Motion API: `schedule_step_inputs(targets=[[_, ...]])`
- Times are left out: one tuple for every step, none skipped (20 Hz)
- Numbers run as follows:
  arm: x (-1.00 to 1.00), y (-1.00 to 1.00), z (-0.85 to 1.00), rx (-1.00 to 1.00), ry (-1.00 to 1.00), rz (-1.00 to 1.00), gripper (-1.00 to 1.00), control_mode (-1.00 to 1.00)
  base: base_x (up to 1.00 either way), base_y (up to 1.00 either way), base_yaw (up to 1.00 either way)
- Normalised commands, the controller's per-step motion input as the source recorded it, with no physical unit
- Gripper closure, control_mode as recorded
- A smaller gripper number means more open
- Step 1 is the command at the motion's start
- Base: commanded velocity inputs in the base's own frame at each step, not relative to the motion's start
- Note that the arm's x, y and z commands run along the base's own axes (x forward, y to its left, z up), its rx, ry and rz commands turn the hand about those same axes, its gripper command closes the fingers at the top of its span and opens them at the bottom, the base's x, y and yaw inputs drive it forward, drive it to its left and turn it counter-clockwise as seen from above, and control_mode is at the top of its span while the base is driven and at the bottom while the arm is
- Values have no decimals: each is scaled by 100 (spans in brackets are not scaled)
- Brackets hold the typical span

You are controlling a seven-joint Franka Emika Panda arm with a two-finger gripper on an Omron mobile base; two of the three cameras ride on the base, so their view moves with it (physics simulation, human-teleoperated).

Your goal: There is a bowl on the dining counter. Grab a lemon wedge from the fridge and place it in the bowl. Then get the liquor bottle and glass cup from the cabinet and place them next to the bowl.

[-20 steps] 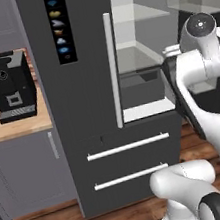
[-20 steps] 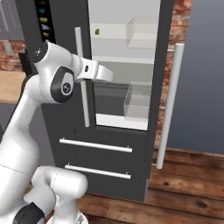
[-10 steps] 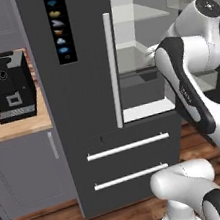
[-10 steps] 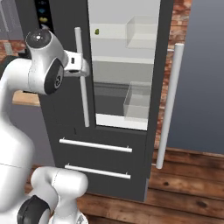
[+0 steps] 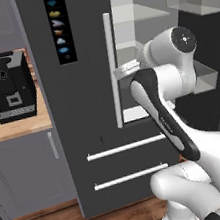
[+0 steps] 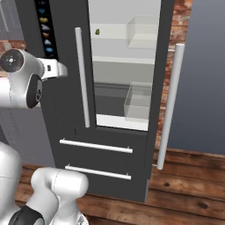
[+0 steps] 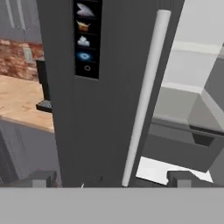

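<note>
The fridge (image 5: 94,109) is standing with its right upper door swung wide open and its left upper door shut, and everything else is being placed against it. The gripper (image 7: 111,178) is hovering in front of the closed left door, its two fingers spread as wide as they go and holding nothing, with the long silver handle (image 7: 144,94) of that door rising between the fingertips, just in front of them. The black icon panel (image 7: 86,37) is showing on the same door, to the left of that handle. Inside the open compartment, a small green lemon wedge (image 6: 97,31) is lying on the upper shelf, near the left wall of the fridge interior. A clear bin (image 6: 138,102) is sitting low on the inner side of the open door, and another clear bin (image 6: 143,31) is sitting higher up on the inner side of that door. The opened door's silver handle (image 6: 169,105) is hanging to the right of the fridge body. Two drawer fronts with horizontal bars (image 6: 96,146) are showing below the compartment. A black coffee machine (image 5: 9,87) is resting on a wood worktop (image 5: 14,129) to the left of the fridge.
</note>
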Motion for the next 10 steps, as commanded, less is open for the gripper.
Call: schedule_step_inputs(targets=[[18, 29, -17, -12, -21, -15, -100, -100, 0, 0, 0], [15, 14, -11, -13, -17, -18, -100, -100, 0, 0, 0], [7, 2, -6, -14, -13, -21, -100, -100, 0, 0, 0], [0, 0, -1, -15, -8, -25, -100, -100, 0, 0, 0], [0, 0, 0, -14, -3, -26, -100, -100, 0, 0, 0], [0, 0, 0, -13, 0, -27, -100, -100, 0, 0, 0], [0, 0, 0, -10, 0, -28, -100, -100, 0, 0, 0], [0, 0, 0, -6, 0, -28, -100, -100, 0, 0, 0], [0, 0, 0, -3, 3, -27, -100, -100, 0, 0, 0], [0, 0, 0, 0, 6, -24, -100, -100, 0, 0, 0]])
